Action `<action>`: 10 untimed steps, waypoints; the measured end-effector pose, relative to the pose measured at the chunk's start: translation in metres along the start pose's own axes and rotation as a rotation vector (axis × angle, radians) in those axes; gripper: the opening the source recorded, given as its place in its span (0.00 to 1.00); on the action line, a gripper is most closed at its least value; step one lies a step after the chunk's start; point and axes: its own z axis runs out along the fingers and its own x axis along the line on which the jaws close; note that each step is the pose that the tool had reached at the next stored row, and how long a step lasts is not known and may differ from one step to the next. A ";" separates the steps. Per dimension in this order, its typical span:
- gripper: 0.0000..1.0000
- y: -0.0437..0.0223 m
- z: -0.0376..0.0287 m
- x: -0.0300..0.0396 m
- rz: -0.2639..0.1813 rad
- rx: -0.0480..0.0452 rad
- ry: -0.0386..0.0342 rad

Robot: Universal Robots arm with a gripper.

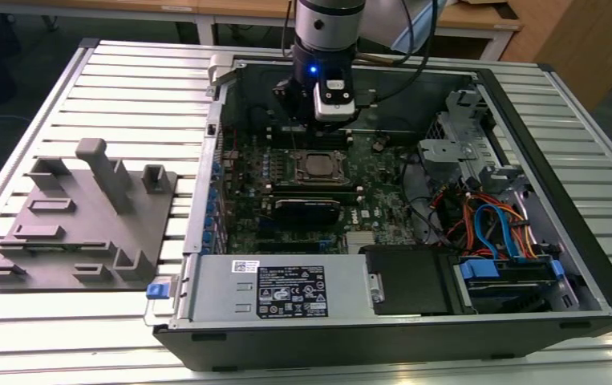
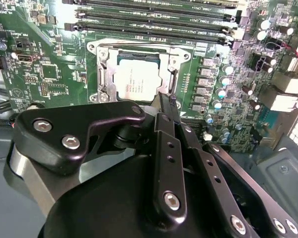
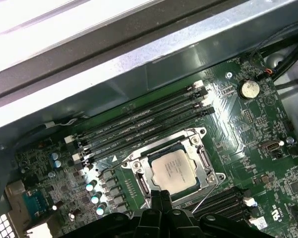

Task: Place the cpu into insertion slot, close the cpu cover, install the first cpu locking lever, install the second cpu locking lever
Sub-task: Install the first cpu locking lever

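Observation:
The cpu (image 1: 315, 166), a silver-grey square chip, lies flat in the insertion slot (image 3: 201, 133) on the green motherboard. The cpu cover (image 2: 105, 74), a thin silvery frame, lies down around the chip (image 2: 136, 83); its cut-out shows the chip's top (image 3: 175, 170). A thin metal lever rod (image 3: 200, 202) slants up beside the socket. My gripper (image 1: 330, 112) hangs inside the open computer case, just above the socket's edge. Its black fingers are pressed together with nothing between them in both wrist views (image 2: 165, 99) (image 3: 161, 196).
Long black memory slots (image 2: 154, 20) run on both sides of the socket. The case's metal wall (image 3: 139, 59) stands close behind them. A power supply (image 1: 284, 289), a drive bay with blue cables (image 1: 488, 224) and a grey fixture block (image 1: 81, 216) on the slatted table surround the work area.

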 end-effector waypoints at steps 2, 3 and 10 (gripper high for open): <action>0.10 0.0000 0.0000 0.0000 0.000 -0.0001 0.0000; 0.10 0.0000 0.0000 0.0000 0.000 0.0000 0.0000; 0.10 0.0000 0.0000 0.0000 0.000 -0.0001 0.0000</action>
